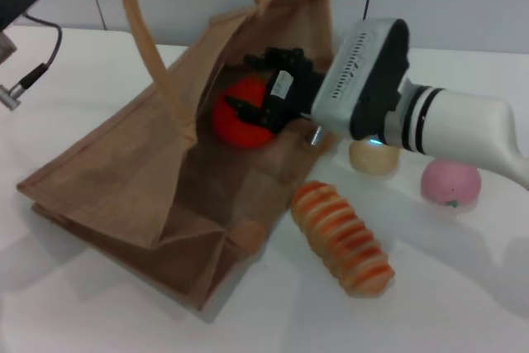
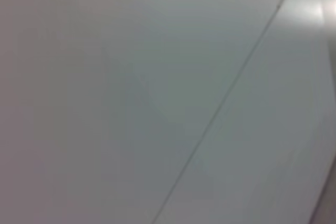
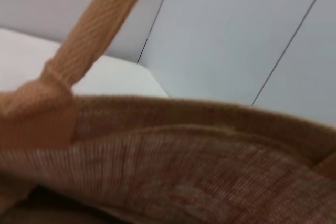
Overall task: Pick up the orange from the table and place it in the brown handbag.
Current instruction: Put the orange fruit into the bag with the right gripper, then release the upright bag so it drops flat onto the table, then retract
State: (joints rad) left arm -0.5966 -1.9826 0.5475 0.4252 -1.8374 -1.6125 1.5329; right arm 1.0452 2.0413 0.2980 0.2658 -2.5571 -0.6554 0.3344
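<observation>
With the right gripper [image 1: 263, 105] releasing the orange [image 1: 241, 121] inside the brown handbag [image 1: 124, 179] near the table's [image 1: 74, 312] far edge, it should open fully before withdrawing.

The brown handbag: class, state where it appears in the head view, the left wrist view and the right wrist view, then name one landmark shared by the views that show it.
Head view: the brown handbag fills the left and centre, lying open on the table.
Left wrist view: not in it; only a pale panelled surface.
Right wrist view: its woven rim spans the lower half.
Shared landmark: the beige loop handle.
</observation>
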